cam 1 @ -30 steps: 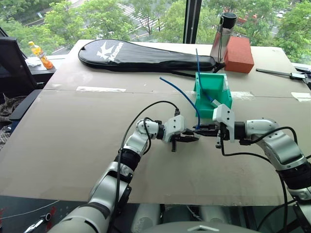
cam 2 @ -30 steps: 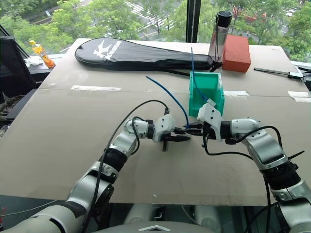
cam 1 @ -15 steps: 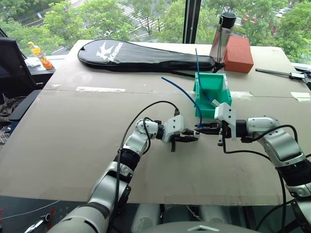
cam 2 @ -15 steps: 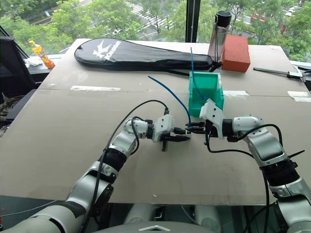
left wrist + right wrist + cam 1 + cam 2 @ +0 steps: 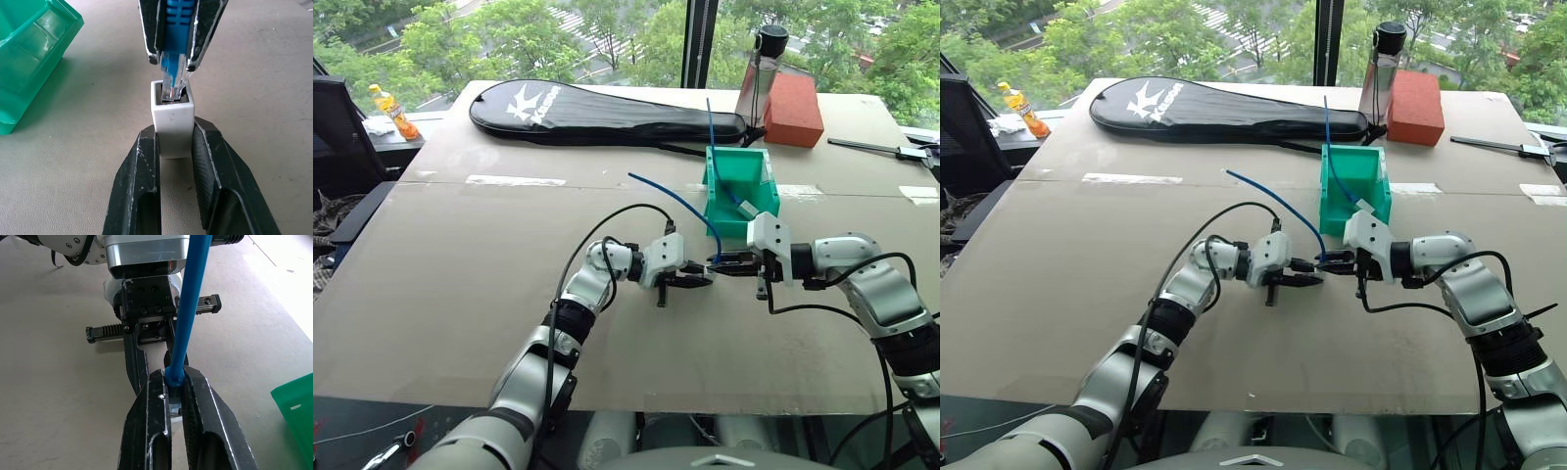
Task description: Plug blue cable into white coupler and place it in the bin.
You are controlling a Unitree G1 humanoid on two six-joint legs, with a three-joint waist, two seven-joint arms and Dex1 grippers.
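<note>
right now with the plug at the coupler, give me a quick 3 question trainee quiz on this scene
1. True or false: the left claw is shut on the white coupler.
2. Which claw holds the blue cable? A) left B) right C) neither
3. Fill in: the cable's clear plug has its tip at the coupler's ____.

Key
1. True: its two fingers press the coupler's sides.
2. B: the right claw pinches the cable just behind the plug.
3. Socket: the tip sits in the opening, with most of the plug still outside. The bin stands behind both claws, with another cable in it.
</note>
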